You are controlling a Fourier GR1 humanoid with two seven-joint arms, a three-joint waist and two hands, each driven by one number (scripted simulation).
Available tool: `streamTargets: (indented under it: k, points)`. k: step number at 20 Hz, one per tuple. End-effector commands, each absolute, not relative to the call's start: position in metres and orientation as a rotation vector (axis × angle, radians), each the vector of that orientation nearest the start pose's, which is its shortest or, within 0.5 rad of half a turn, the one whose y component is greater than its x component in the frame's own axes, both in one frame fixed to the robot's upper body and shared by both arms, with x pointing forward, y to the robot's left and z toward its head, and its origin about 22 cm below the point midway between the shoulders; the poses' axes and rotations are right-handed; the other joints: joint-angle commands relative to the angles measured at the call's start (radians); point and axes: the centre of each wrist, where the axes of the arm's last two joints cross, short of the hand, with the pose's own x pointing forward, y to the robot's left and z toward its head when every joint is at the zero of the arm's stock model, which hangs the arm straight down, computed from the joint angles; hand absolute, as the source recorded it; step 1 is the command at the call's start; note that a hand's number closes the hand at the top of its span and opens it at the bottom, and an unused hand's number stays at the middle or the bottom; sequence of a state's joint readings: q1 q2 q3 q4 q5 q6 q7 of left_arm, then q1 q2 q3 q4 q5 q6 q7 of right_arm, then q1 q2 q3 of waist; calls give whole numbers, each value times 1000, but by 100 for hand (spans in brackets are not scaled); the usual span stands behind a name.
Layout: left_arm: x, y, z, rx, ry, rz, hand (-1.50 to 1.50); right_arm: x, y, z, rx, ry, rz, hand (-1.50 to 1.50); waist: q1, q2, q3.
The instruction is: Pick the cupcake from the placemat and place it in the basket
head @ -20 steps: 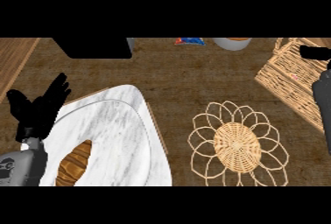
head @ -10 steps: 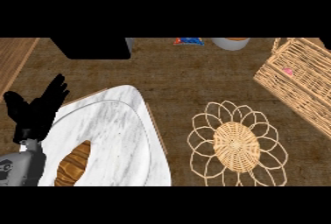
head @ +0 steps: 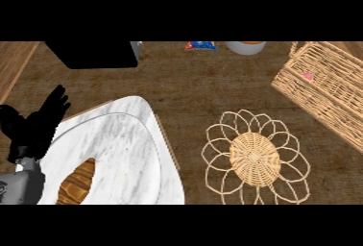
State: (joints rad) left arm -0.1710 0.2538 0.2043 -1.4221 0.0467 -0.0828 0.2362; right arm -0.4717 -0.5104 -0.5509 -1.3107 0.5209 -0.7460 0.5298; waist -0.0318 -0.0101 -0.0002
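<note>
You'll find the cupcake (head: 308, 76) already inside the basket (head: 333, 103), a pink speck, well apart from the placemat (head: 255, 158); it's likely light and soft, best held low around its base, while your left hand (head: 35, 127) rests with fingers spread.

Cut off by the view's right edge: wicker basket (head: 322, 91), a pink speck inside too small to identify. Cropped along the counter's far edge: white cup (head: 246, 47), blue-red packet (head: 200, 45), black box (head: 92, 54).

Bare counter (head: 212, 91) between placemat (head: 255, 156) and basket (head: 326, 91)
</note>
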Motion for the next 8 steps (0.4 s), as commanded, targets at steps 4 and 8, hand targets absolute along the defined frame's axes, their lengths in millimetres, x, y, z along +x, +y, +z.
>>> streamTargets:
  k: [4,8]
  points:
    - [275,320,36,233,-1365,-37,0,205,-463,167,-1259,-1328,-721,-150,-12,-2,0]
    - [289,329,41,220,-1380,-27,0,148,-460,156,-1209,-1337,-643,-150,-19,2,0]
